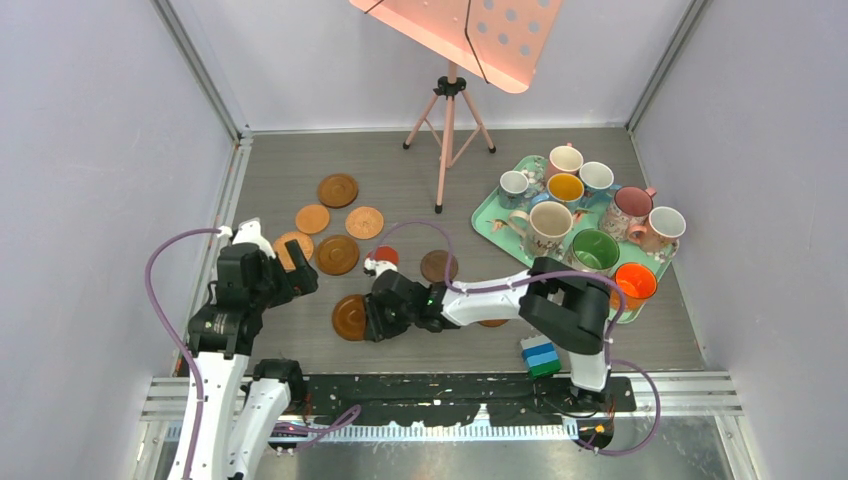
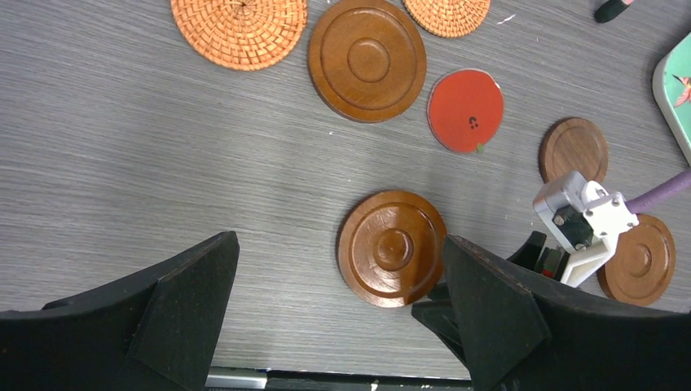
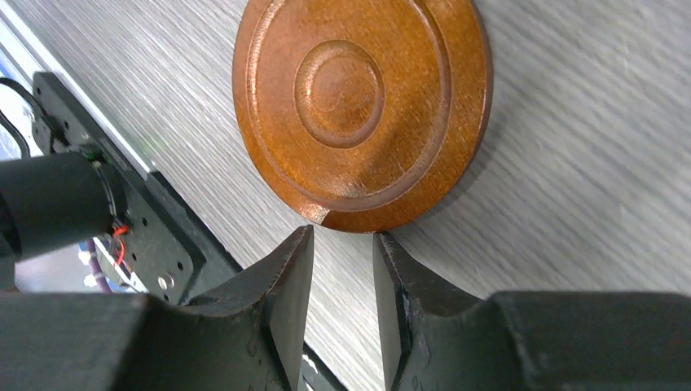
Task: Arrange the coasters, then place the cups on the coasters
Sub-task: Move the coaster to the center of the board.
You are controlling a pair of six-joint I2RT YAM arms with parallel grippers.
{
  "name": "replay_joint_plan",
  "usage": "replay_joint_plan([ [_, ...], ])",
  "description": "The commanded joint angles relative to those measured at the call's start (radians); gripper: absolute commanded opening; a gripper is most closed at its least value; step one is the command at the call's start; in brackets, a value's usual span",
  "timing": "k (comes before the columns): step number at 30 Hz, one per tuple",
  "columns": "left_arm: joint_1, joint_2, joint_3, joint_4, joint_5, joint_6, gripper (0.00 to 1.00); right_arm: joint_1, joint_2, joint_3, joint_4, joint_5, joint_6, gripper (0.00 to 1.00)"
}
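Observation:
A glossy grooved brown coaster [image 1: 350, 317] [image 2: 393, 248] [image 3: 361, 106] lies flat near the table's front. My right gripper [image 1: 372, 320] [image 3: 342, 236] is low beside it, its jaws narrowly open and empty, tips at the disc's near rim. My left gripper [image 1: 300, 275] [image 2: 338, 240] hovers wide open above the table, left of that coaster. Several more coasters lie around: a red one [image 1: 385, 256] [image 2: 466, 110], woven orange ones [image 1: 312, 218] [image 2: 239, 28], and brown ones [image 1: 337, 254] [image 2: 367, 59]. Several cups [image 1: 548, 222] stand on the mint tray [image 1: 490, 215] at the right.
A pink tripod stand [image 1: 447, 110] rises at the back centre. A blue and green block [image 1: 541, 355] sits by the right arm's base. The black rail [image 1: 450, 395] runs along the front edge. Grey walls close both sides.

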Motion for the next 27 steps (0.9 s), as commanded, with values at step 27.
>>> replay_joint_plan([
  [27, -0.004, 0.001, 0.02, -0.001, -0.056, -0.013, 0.99, -0.074, 0.092, 0.06, 0.201, -0.048, -0.125, 0.47],
])
